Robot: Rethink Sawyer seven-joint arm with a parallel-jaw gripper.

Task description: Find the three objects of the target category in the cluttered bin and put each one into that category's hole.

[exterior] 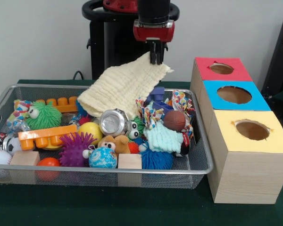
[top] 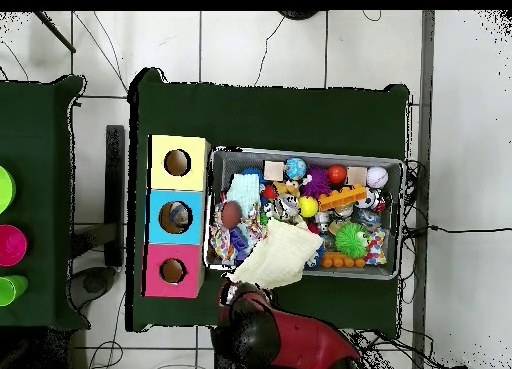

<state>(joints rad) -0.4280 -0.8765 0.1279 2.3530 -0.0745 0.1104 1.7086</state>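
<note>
so the gripper is pinching one corner of a pale yellow cloth, fingers clamped tight on the fabric, and it's holding that corner up above the far right part of the wire bin. the rest of the cloth is draping down to the left and its lower edge is resting on the toys. from the overhead view the cloth is lying over the bin edge closest to the arm.

the bin is sitting on the green table and it's packed: a green spiky ball with googly eyes, a purple spiky ball, a blue spiky ball, an orange plastic block, a yellow ball, a globe ball, a small brown ball, a baseball, a red ball, a couple of wooden blocks, a shiny metal can lying on its side, a mint green cloth and a patterned cloth bunched near the middle.

the box with three holes is standing just beside the bin on the right, with a red panel farthest back, a blue panel in the middle and a yellow panel nearest the camera, each with a round hole.

no writing or brand is readable on anything here, the can's end is just showing bare metal.
</note>
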